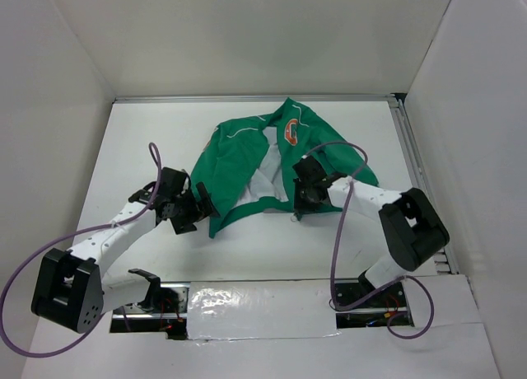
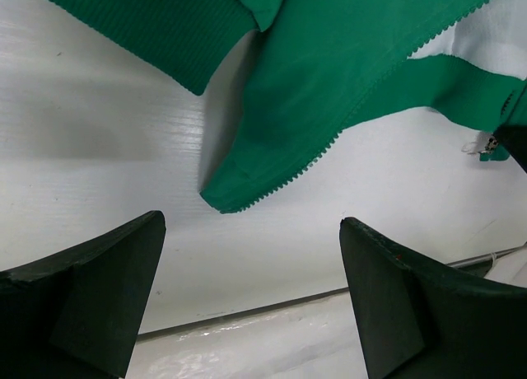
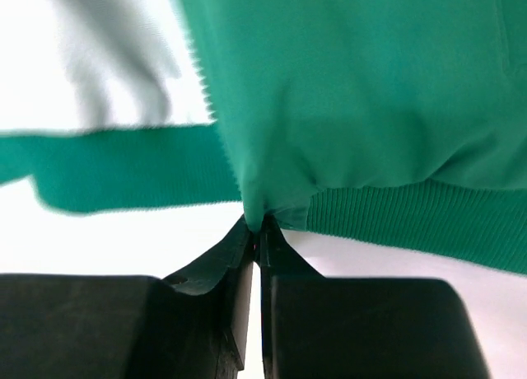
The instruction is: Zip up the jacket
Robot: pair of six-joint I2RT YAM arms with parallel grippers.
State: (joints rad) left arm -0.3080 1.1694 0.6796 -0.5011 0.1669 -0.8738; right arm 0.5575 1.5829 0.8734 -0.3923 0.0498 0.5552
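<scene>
Toward the desk's (image 1: 148, 148) near edge, right hand (image 3: 257, 233) pinches the jacket (image 1: 243, 156) at its zipper-side hem corner; left hand (image 2: 251, 222) spread wide near the other corner, not touching.

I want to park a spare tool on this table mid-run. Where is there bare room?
Bare table lies between the left wall and the jacket, in the far right corner beside the rail, and along the strip between hem and arm bases. Crowded: the hem, where the left fingers and right fingers sit.
</scene>
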